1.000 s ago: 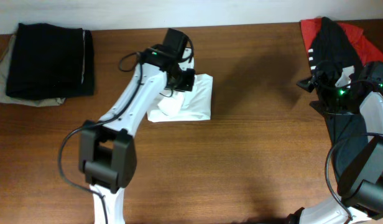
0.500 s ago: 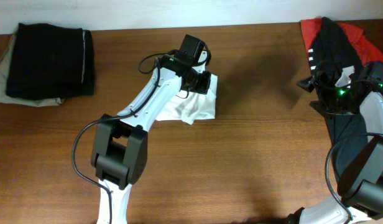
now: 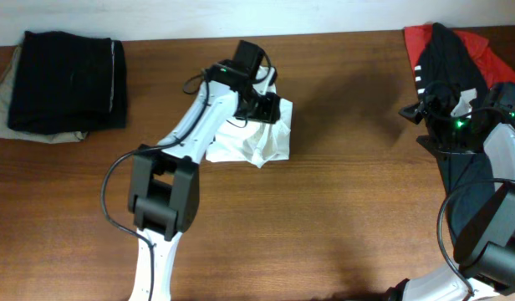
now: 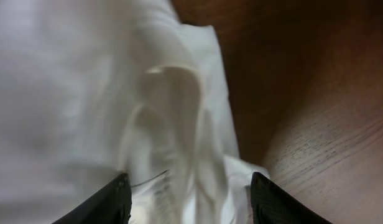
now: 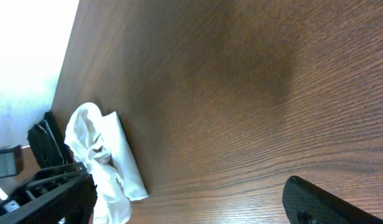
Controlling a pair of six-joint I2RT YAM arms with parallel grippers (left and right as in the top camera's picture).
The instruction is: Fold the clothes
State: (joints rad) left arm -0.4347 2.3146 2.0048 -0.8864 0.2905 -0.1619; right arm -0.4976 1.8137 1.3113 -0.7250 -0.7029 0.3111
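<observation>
The white T-shirt lies bunched in a small heap at the table's back centre. It is also visible in the right wrist view as a rumpled white T-shirt. My left gripper hovers over its upper right corner, jaws apart. In the left wrist view the gripper has loose folds of the shirt between its fingers, which are not pressing on it. The black-and-red garment lies at the back right. My right gripper stands beside it, wide open with nothing in it.
A folded black garment rests on a beige cloth at the back left. The right arm's base and links run along the right edge. Bare wooden table spans the front and the middle.
My left gripper has gone from shut to open, letting go of the shirt. It swung right, then slightly back left, leaving the shirt bunched further right. The right arm has not moved.
</observation>
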